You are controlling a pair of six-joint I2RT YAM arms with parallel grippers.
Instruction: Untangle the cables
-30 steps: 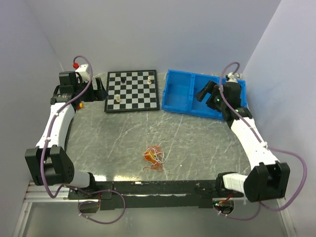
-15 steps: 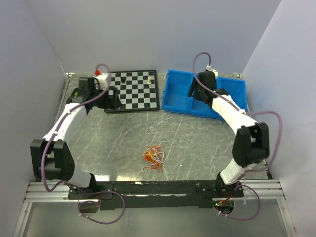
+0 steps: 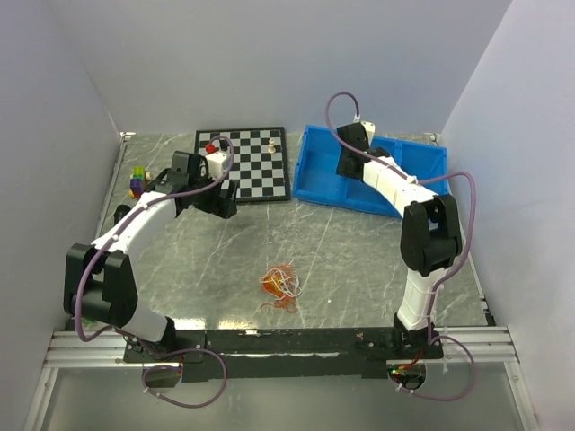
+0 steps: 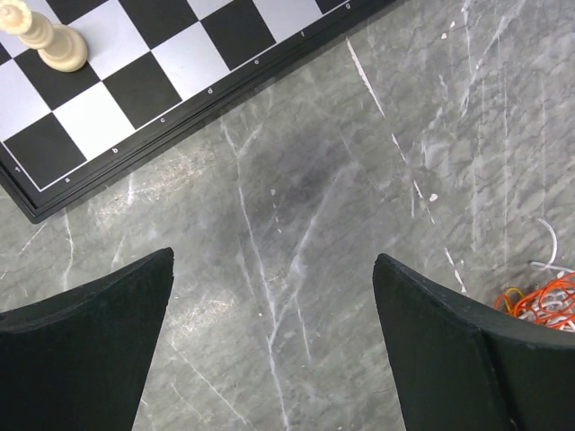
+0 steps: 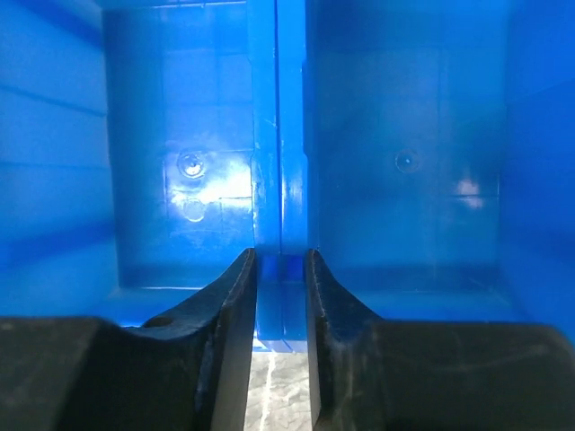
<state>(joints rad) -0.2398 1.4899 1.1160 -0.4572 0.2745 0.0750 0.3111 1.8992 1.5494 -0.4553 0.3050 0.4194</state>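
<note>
The cables (image 3: pixel 280 285) lie in a small orange, red and white tangle on the marble table, near its front middle; a bit of the cables (image 4: pixel 539 301) shows at the lower right of the left wrist view. My left gripper (image 3: pixel 225 199) hovers just in front of the chessboard, far from the tangle. That left gripper (image 4: pixel 272 260) is open, with only bare table between its fingers. My right gripper (image 3: pixel 346 166) is at the blue bin (image 3: pixel 328 193). In its own view, the right gripper (image 5: pixel 280 256) has its jaws closed narrowly on the blue bin's (image 5: pixel 180 135) divider.
A chessboard (image 3: pixel 243 162) with a few pieces sits at the back; one pale piece (image 4: pixel 54 40) shows in the left wrist view. Small coloured blocks (image 3: pixel 137 180) rest at the back left. White walls enclose the table on three sides.
The left arm swung from the back-left corner to in front of the chessboard. The right arm moved left to the bin's divider, and its jaws narrowed from wide open.
</note>
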